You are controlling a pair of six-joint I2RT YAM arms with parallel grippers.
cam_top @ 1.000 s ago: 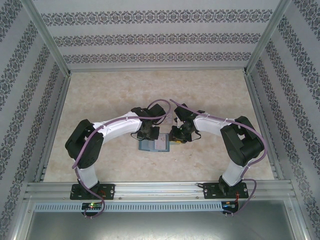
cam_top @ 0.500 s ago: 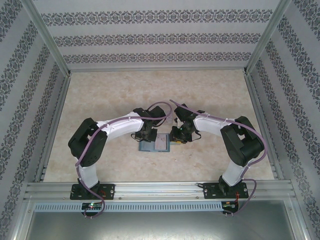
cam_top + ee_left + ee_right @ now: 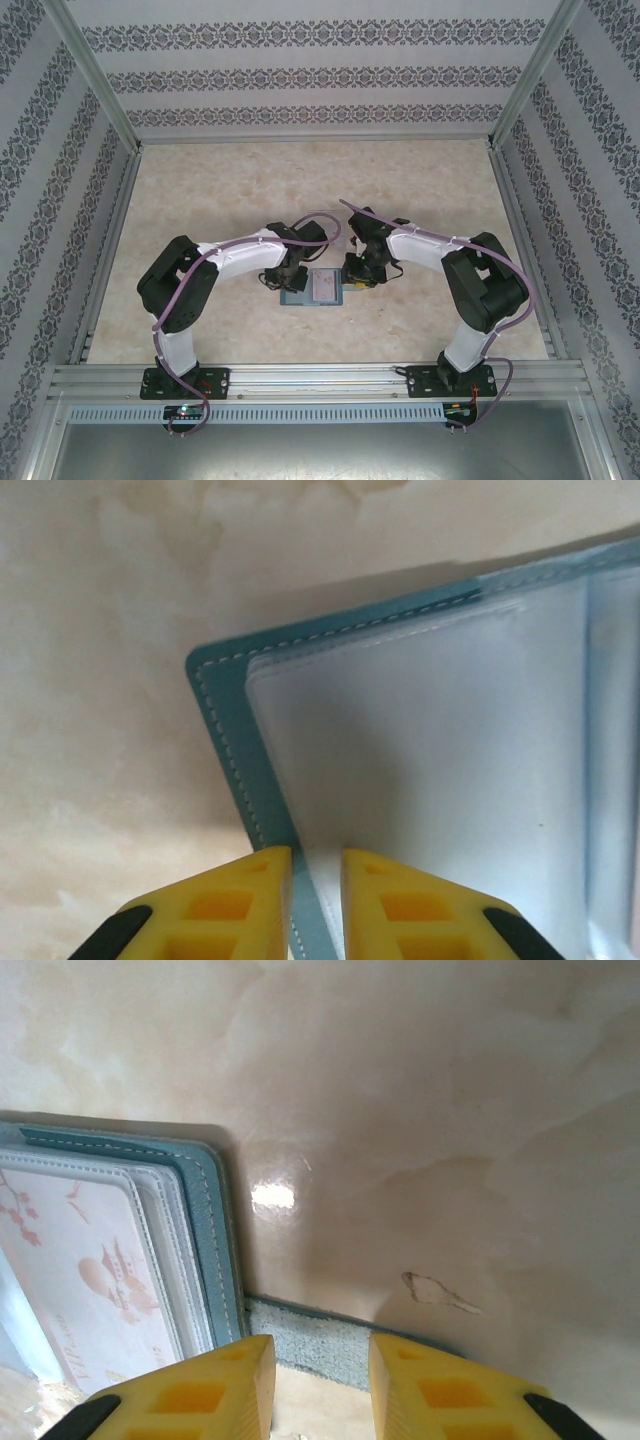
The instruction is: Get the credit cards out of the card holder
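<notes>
Seen from above, two white-and-black robot arms bend in toward each other over a pale marbled table (image 3: pixel 300 190), inside a frame with patterned walls (image 3: pixel 300 80). The left arm (image 3: pixel 240 250) and right arm (image 3: pixel 420 245) meet at a small teal holder (image 3: pixel 297 292). It lies open like a book near the middle of the table, a little toward the arms' bases. A pale card (image 3: pixel 325 286) shows on its right half. One gripper sits at each side of the holder.

Left wrist view: the left gripper (image 3: pixel 318 905) shows two yellow fingertips (image 3: pixel 220 910) at the bottom edge, a narrow slit apart. The holder's white-stitched teal border and a clear sleeve (image 3: pixel 420 780) (frosted and slightly shiny) run straight into that slit. The tips straddle this edge, but whether they pinch it or only stand around it cannot be told.

Right wrist view: the right gripper (image 3: pixel 320 1385) has its yellow tips somewhat wider apart. Between them lies a blue-grey tab (image 3: pixel 320 1340), which starts at the holder's near corner and runs on behind the tip at the picture's right. Whether the tips grip it, press on it or hover above it cannot be told. To the left are the holder's stitched edge, several stacked clear sleeves, and the card, whitish with pinkish drawings of branches and buildings. Its slanted writing is too small to read. Beyond is bare table, with a bright glint of light and a small dark scuff (image 3: pixel 440 1295).
</notes>
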